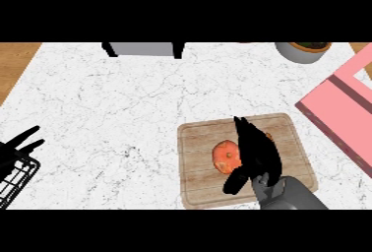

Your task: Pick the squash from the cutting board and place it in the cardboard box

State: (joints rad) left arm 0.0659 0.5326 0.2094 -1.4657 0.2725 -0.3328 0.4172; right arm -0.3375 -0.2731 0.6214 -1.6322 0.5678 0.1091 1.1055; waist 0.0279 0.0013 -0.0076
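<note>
An orange squash (224, 156) lies on the wooden cutting board (200, 187), left of the board's middle. My right hand (256, 150) is over the board with its fingers straight and pointing away from me. The fingers run along the squash's right side and cover part of it, while the thumb (235, 183) sticks out below the squash. This hand is open and not closed round the squash. A pink box (341, 115) lies at the right edge, apart from the board. My left hand (16, 146) rests open at the left edge, fingers up.
A black wire rack (13, 183) sits at the lower left, under my left hand. At the back edge stand a grey appliance (144, 48) and a grey pot (303, 51). White marble counter (109, 113) stretches between the board and the left side.
</note>
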